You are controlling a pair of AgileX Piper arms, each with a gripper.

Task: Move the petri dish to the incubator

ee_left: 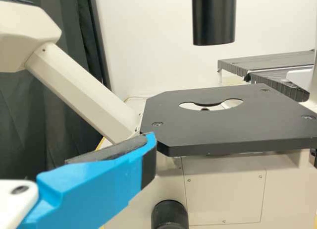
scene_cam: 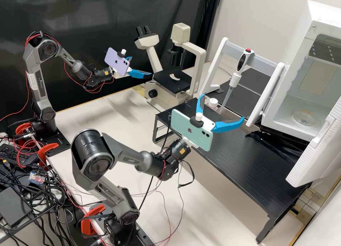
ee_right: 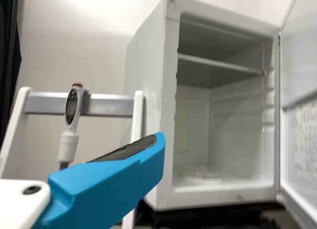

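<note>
high view: left gripper [scene_cam: 141,66], part-hidden, and right gripper [scene_cam: 223,107] gape empty; petri dish [scene_cam: 304,118] indistinct.

A laboratory; a microscope [scene_cam: 167,79], a pipette [scene_cam: 242,62] and an open incubator [scene_cam: 290,101] show it.

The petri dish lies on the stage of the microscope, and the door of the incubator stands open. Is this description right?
Not the place of the dish: the high view shows the petri dish inside the incubator, on its floor. The rest is right; the door stands open.
</note>
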